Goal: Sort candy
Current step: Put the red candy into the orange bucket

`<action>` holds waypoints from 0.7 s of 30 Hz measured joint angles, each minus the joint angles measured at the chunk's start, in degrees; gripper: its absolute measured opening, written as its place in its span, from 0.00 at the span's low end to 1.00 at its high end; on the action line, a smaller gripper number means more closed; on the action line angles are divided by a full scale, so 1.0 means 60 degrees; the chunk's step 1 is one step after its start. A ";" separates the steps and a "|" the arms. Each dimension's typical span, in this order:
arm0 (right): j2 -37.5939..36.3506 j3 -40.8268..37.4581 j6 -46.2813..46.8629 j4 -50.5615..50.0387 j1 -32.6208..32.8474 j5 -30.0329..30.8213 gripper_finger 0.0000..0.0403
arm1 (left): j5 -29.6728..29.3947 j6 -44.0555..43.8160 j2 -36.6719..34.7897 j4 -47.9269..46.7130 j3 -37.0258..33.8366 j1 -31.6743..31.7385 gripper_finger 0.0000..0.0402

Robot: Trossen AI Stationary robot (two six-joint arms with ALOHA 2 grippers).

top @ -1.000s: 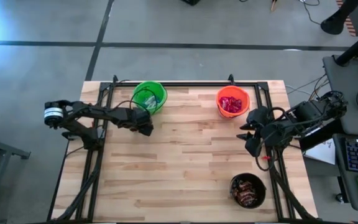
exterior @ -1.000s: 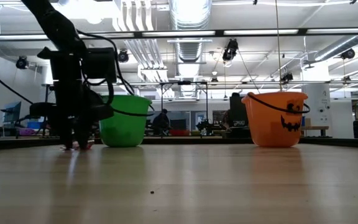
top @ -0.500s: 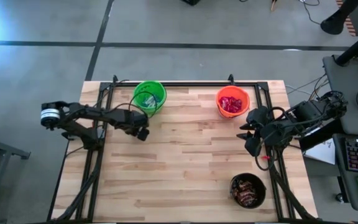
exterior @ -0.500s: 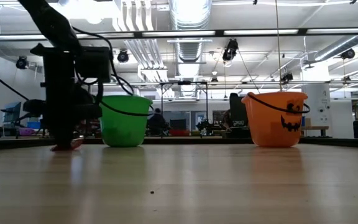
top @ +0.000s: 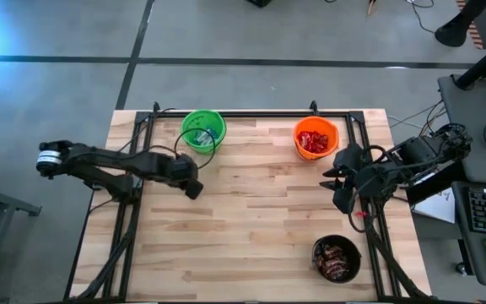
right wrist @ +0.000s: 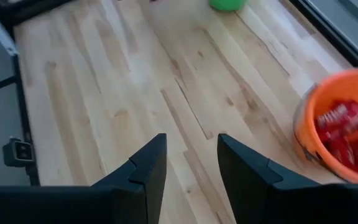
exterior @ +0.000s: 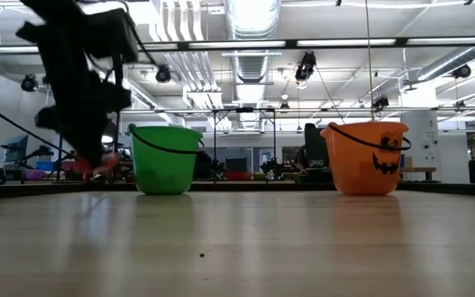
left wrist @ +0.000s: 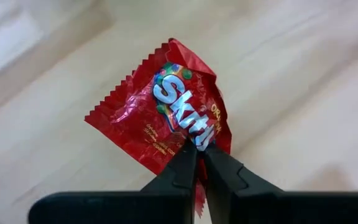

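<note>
Pinching just one corner of the red candy packet, the left gripper's fingers hold it above the desk; it could slip out. Right gripper waits, fingers parted, empty.

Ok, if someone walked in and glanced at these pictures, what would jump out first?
Probably the red Skittles packet pinched at one edge by the left gripper, near the green bucket. Next, the orange bucket of red packets at the table's far right, and the black bucket of dark bars at its near right corner.
</note>
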 joint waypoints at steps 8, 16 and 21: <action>0.0031 0.0000 -0.0869 0.1393 -0.0004 0.0037 0.33 | -0.0035 0.0856 -0.1494 -0.0397 0.1291 -0.0743 0.00; 0.0442 0.0000 -0.0933 0.1998 -0.0025 0.0068 0.31 | -0.0035 0.2368 -0.1845 -0.0359 0.3034 -0.1212 0.00; 0.0885 0.0000 -0.0922 0.2059 -0.0025 0.0492 0.31 | -0.0032 0.3225 -0.1784 -0.0343 0.3792 -0.1236 0.00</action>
